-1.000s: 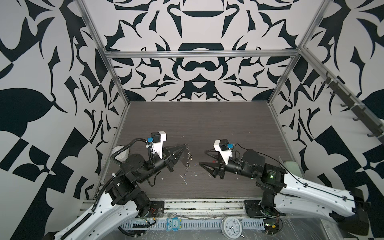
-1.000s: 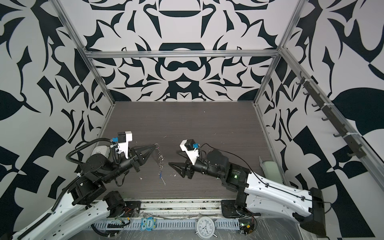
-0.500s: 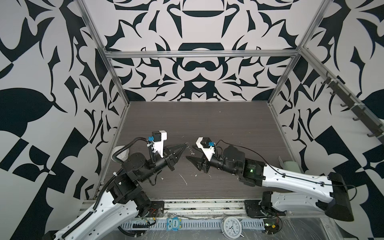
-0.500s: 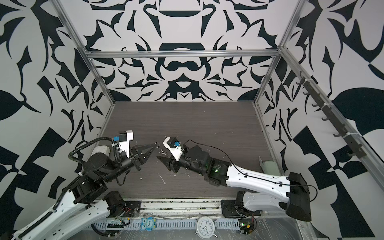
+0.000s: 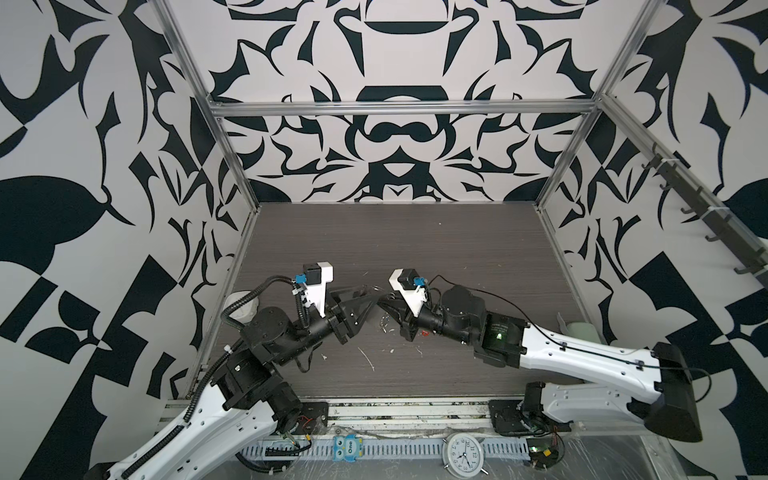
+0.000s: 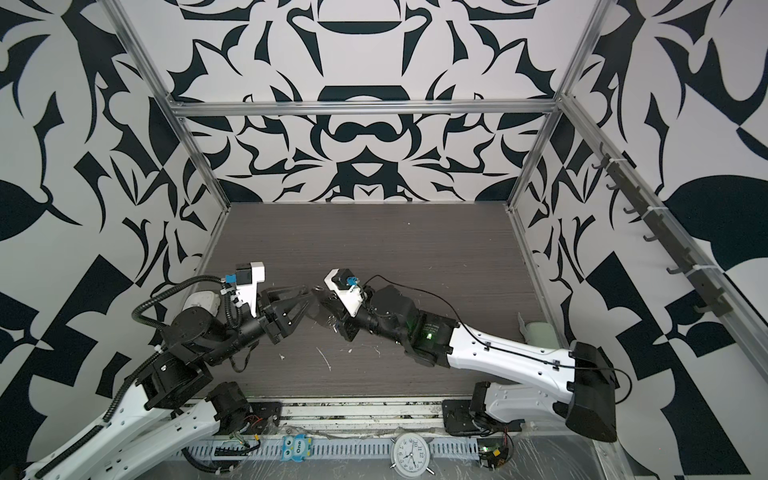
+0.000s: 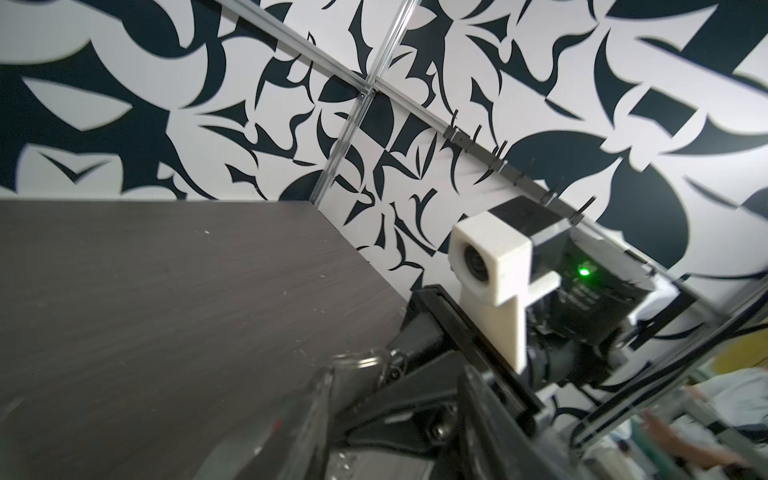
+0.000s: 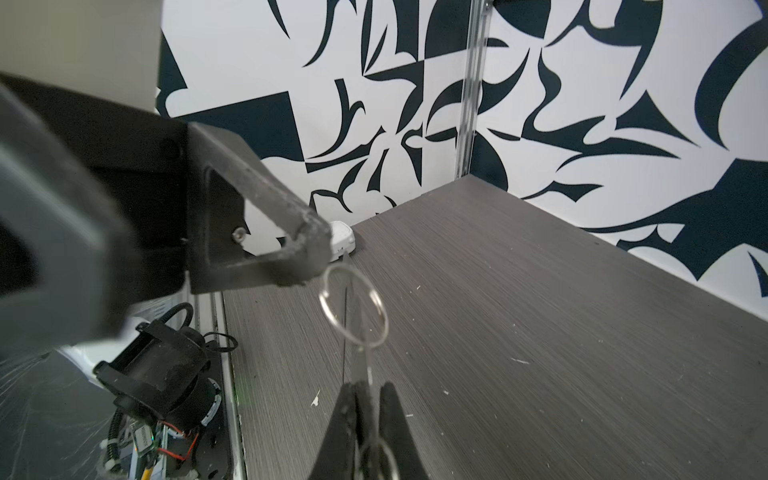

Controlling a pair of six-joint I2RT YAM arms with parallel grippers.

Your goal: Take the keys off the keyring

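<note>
Right gripper (image 8: 369, 388) is pinched almost shut on a thin metal strip (image 8: 366, 365), and a silver ring (image 8: 353, 309) stands out from that strip, past the fingers. Whether the strip is a key seen edge-on I cannot tell. The two arms meet nose to nose over the front middle of the dark worktop (image 5: 415, 249), as both top views show. The left gripper (image 5: 373, 296) has its jaws partly apart. One of its fingertips (image 8: 311, 245) sits just beside the far edge of the ring, perhaps touching it, but the jaws are not closed on it. Below the right gripper there are small silver glints of the keys (image 5: 384, 327), and a bit of red-orange tag (image 5: 424, 332) shows close under the right wrist. I cannot tell whether these hang or lie on the worktop. In the left wrist view the ring is blurred, right against the black fingers of the right gripper. A few white scraps (image 5: 368, 359) lie on the worktop nearer the front edge.
</note>
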